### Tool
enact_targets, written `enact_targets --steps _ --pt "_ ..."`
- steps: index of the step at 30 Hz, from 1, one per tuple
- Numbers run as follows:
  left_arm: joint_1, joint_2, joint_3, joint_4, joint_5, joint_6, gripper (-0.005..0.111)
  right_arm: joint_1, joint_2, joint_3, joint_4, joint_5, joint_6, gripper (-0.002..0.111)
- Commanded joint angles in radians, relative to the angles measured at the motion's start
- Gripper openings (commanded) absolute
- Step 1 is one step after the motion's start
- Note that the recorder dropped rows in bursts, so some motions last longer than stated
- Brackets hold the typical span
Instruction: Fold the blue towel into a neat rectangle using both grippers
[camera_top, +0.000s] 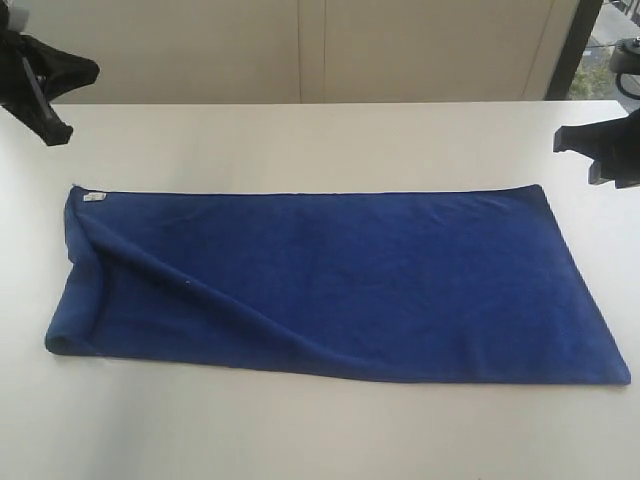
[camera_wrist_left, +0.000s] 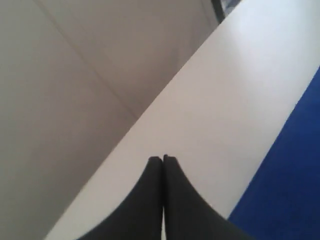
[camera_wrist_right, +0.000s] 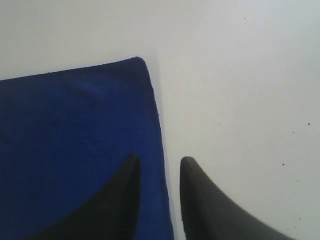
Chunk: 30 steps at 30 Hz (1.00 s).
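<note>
While the blue towel (camera_top: 340, 285) is spread lengthwise on the table (camera_top: 300, 140), its left end rumpled, the left gripper (camera_wrist_left: 163, 159) is held shut and empty and the right gripper (camera_wrist_right: 160, 159) parted, empty, above the towel's right edge. The rumple should be smoothed before corners are pinched.

**Closed left end effector (camera_wrist_left: 162, 161) over the white bench (camera_wrist_left: 235, 95)**

The two black fingers (camera_wrist_left: 145, 200) are pressed together, tips touching. They are seen against the pale bench surface. The blue towel (camera_wrist_left: 292, 190) lies flat on the bench to one side, its edge near the fingers but apart from them. Beyond the bench's far edge stands a beige panelled wall (camera_wrist_left: 75, 75) with thin seams.
</note>
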Motion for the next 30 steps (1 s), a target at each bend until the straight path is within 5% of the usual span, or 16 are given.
enact_targets --steps 1,4,7,8,13,18,21,25,30 --pt "-0.005 -0.005 -0.006 0.000 0.224 0.101 0.000 -0.002 -0.010 0.001 0.000 -0.001 -0.005 0.027" --pt "-0.005 -0.005 -0.006 -0.024 0.548 -0.135 0.000 -0.002 -0.010 0.001 0.000 -0.004 -0.005 0.027" --pt "-0.005 -0.005 0.001 -0.029 0.898 -0.547 0.000 -0.002 -0.010 0.001 0.000 -0.010 -0.005 0.027" --pt "-0.005 -0.005 0.026 -0.062 1.004 -0.795 0.000 -0.002 -0.010 0.001 0.000 -0.010 -0.005 0.027" --pt "-0.005 0.046 0.088 -0.064 0.712 -0.867 0.000 -0.002 -0.010 0.001 0.000 -0.010 -0.005 0.027" --pt "-0.005 0.026 0.060 0.148 0.353 -0.735 0.000 -0.002 -0.010 0.001 0.000 -0.008 -0.005 0.027" --pt "-0.005 -0.032 0.053 0.148 0.327 -0.786 0.000 -0.002 -0.010 0.001 0.000 -0.002 -0.005 0.027" --pt "-0.026 -0.180 0.053 0.148 0.323 -1.059 0.000 -0.002 -0.010 0.001 0.000 -0.002 -0.005 0.027" --pt "-0.154 -0.307 0.053 0.148 0.314 -1.093 0.000 -0.002 -0.010 0.001 0.008 -0.002 -0.005 0.027"
